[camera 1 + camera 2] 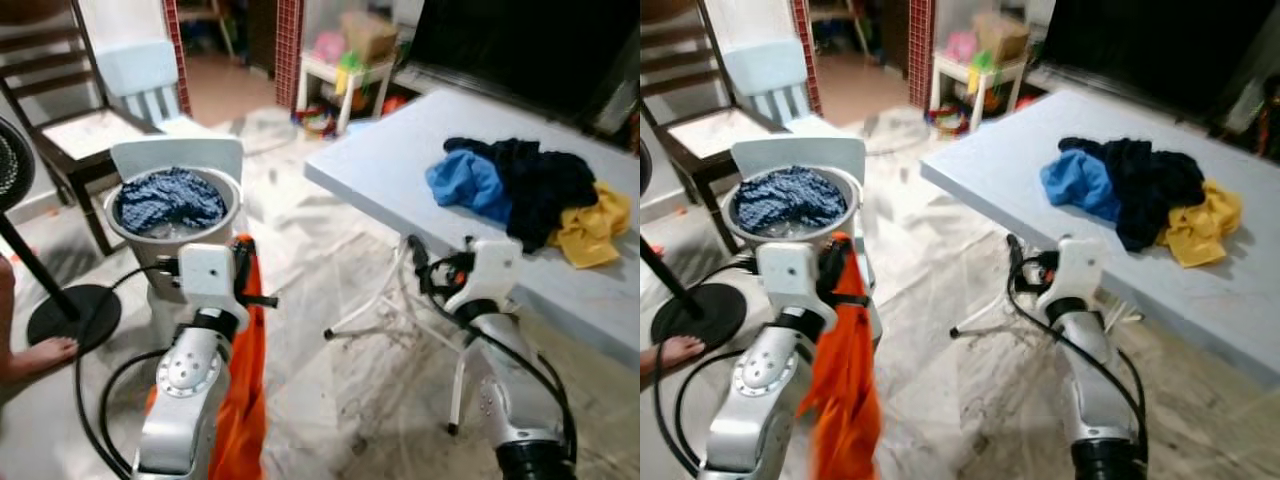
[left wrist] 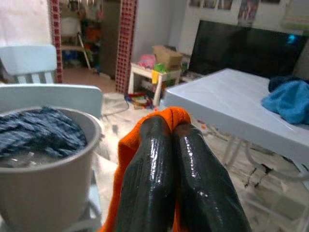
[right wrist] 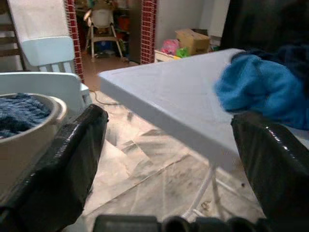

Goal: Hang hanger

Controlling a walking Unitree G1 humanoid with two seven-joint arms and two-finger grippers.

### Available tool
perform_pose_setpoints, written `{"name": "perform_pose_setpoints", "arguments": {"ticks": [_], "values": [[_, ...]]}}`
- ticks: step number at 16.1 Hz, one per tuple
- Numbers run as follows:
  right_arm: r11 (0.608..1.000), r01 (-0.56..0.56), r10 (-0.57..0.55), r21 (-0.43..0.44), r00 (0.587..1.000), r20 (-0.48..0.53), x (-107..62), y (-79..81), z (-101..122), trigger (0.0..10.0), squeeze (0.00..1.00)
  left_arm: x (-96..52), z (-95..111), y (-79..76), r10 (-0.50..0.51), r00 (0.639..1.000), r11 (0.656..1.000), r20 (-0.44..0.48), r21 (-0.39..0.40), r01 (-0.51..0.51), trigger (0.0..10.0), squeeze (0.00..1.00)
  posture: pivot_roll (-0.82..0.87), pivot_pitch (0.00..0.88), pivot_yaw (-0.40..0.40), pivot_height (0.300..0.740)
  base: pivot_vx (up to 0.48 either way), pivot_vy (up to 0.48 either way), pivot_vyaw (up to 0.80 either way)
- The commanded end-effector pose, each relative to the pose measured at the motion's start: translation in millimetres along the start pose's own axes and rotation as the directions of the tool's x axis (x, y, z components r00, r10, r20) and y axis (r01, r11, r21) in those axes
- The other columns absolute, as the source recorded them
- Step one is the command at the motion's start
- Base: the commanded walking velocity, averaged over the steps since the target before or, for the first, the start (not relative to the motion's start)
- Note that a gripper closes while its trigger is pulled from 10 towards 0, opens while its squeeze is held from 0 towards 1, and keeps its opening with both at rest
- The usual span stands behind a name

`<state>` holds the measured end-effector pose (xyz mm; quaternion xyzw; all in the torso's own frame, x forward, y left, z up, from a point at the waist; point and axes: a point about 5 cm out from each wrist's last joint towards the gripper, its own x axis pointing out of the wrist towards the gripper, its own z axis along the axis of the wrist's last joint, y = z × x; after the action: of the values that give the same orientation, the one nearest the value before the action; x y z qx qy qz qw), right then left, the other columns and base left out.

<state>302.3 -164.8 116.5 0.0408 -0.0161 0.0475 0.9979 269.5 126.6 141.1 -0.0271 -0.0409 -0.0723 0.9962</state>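
Left eye view: marble floor (image 1: pixel 330 300); white folding table (image 1: pixel 400 160) right, bearing a clothes pile (image 1: pixel 530 195). Bucket (image 1: pixel 135 240) of blue laundry far left. Left gripper (image 2: pixel 171 140), fingers pressed together, pinches orange cloth (image 1: pixel 240 400). Right gripper (image 1: pixel 425 270) spread, near table edge. Hanger indiscernible.

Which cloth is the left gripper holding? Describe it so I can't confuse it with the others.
Start at the grey bucket of dark blue laundry on the pale chair. Just in front of it the left gripper has its jaws shut on an orange cloth hanging toward the floor. It is the only orange piece.
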Motion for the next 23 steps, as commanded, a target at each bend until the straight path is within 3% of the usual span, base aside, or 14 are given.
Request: {"name": "perform_pose_setpoints", "arguments": {"ticks": [1,4,15,23], "values": [[1.000,-0.021,0.021,-0.006,1.000,0.019,3.6,3.6,6.4,10.0,0.00,-1.4,2.0,2.7,0.017,1.000,1.000,0.010,-0.001,-0.017,10.0,0.00,0.05,0.015,-0.095,0.740,0.000,0.360,0.00],[1.000,-0.023,0.023,-0.009,1.000,0.016,2.7,2.9,6.4,10.0,0.00,-2.0,1.4,1.4,0.019,1.000,1.000,0.007,-0.005,-0.019,10.0,0.00,0.04,0.020,-0.098,0.740,0.000,0.364,0.00],[0.999,-0.032,0.032,-0.019,0.999,0.016,2.5,1.9,8.9,10.0,0.00,0.0,-1.1,2.3,0.034,0.999,0.999,0.000,-0.009,-0.034,10.0,0.00,0.03,0.030,-0.106,0.740,0.000,0.381,-0.55],[0.999,-0.044,0.044,-0.024,0.999,0.007,-1.0,2.4,7.6,10.0,0.00,1.1,-1.4,4.4,0.041,0.999,0.999,-0.004,-0.025,-0.041,10.0,0.00,0.02,0.032,-0.110,0.740,0.000,0.480,0.00]]}}
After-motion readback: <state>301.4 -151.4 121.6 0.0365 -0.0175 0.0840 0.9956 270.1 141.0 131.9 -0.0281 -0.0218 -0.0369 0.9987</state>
